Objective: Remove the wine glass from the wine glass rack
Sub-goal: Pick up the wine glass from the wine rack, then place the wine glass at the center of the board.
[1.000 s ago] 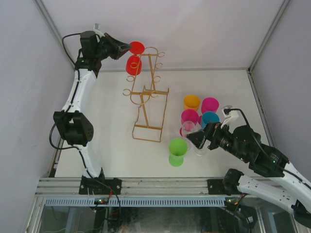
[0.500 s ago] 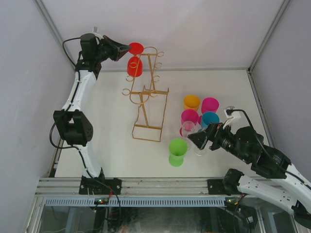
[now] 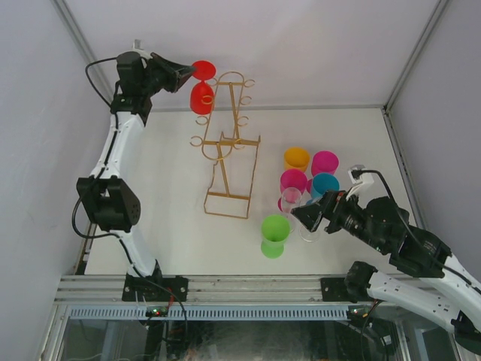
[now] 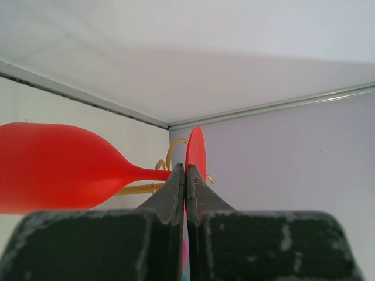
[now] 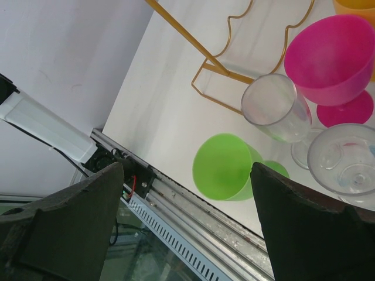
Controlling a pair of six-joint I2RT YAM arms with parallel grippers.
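1. The red translucent plastic wine glass [image 3: 201, 96] hangs high up at the far left of the tall gold wire wine glass rack [image 3: 229, 139]. Its bowl hangs upside down and its round foot is beside the rack's top curl.
2. The left gripper [image 3: 189, 75] has the glass. In the left wrist view the gripper [image 4: 185, 175] is pinched almost fully closed on the thin edge of the foot. The stem and bowl [image 4: 53, 175] stretch away to the left, and gold hooks sit just behind the stem.
3. The grasp therefore looks done, and the glass seems to be carried by the gripper. Whether the stem has cleared its ring hook cannot be told, because the wire and the stem overlap in both views.
4. What is left, by this reading, is to draw the glass away from the rack and probably set it down.
5. The right gripper [image 3: 308, 218] hovers above the glasses at the right with its fingers spread wide and nothing between them. Its wrist view shows the gripper [image 5: 187, 167] open above a green plastic glass [image 5: 225, 167] and two clear glasses [image 5: 275, 108].
6. The white tabletop [image 3: 165, 188] carries the rack near its middle. To the rack's right stands a cluster of glasses: green, clear, magenta [image 3: 325, 162], orange [image 3: 296, 158] and teal [image 3: 327, 184].
7. Pale, plain walls close in the left, far and right sides, and a metal rail [image 3: 240, 286] runs along the near edge.
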